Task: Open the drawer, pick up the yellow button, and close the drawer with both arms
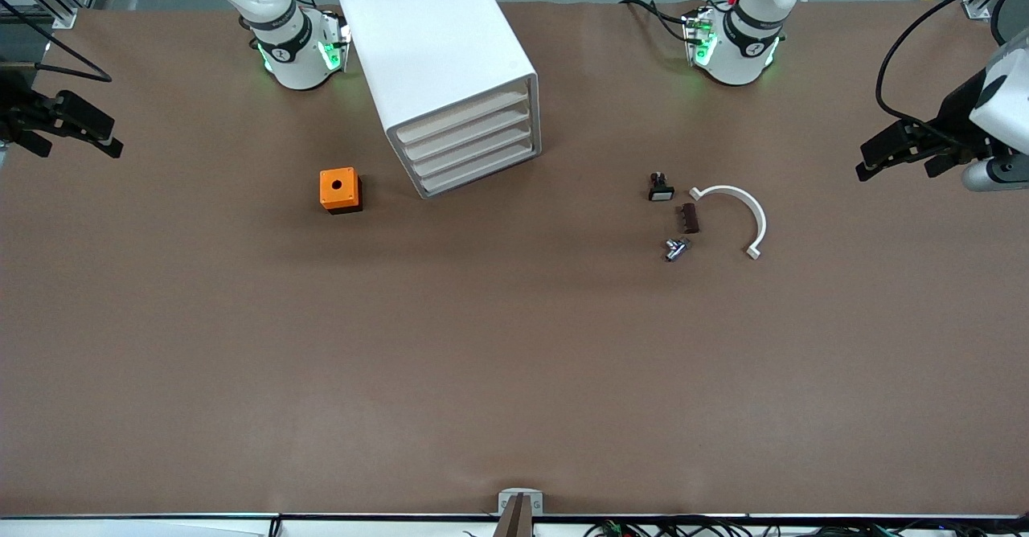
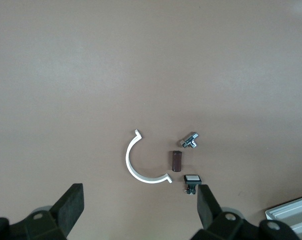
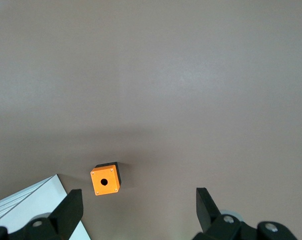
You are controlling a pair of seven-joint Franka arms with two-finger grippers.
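Nothing has been touched yet, as far as I can judge: all four drawer fronts sit flush, so the job stands at its very first step, opening the top drawer. Closest to the front camera, toward the left arm's end of the table, lies a small metal fitting (image 1: 677, 248), then just above it a short dark brown block (image 1: 690, 218) with a white half-ring clip (image 1: 744, 213) curving beside it, and a little farther off a small black part with a white face (image 1: 660, 189). Toward the right arm's end sits the orange cube with a hole (image 1: 339, 189) in its top, on a black base. Farther again stands the white cabinet (image 1: 438, 55), turned at an angle, and the drawer (image 1: 465, 116) that matters is the uppermost one, shut. The button is nowhere to be seen; I'd guess it is inside that drawer, though the closed front hides whatever is there. The left gripper (image 1: 900, 153) hangs high over the table at its own end, jaws spread wide and empty, and the right gripper (image 1: 60, 125) hangs high over the table at its end, likewise wide and empty. Both arms wait well apart from the cabinet. The next move calls for one gripper to reach the top drawer's cream lip and pull straight along the cabinet's slanted line, probably with the other arm steadying the light box.
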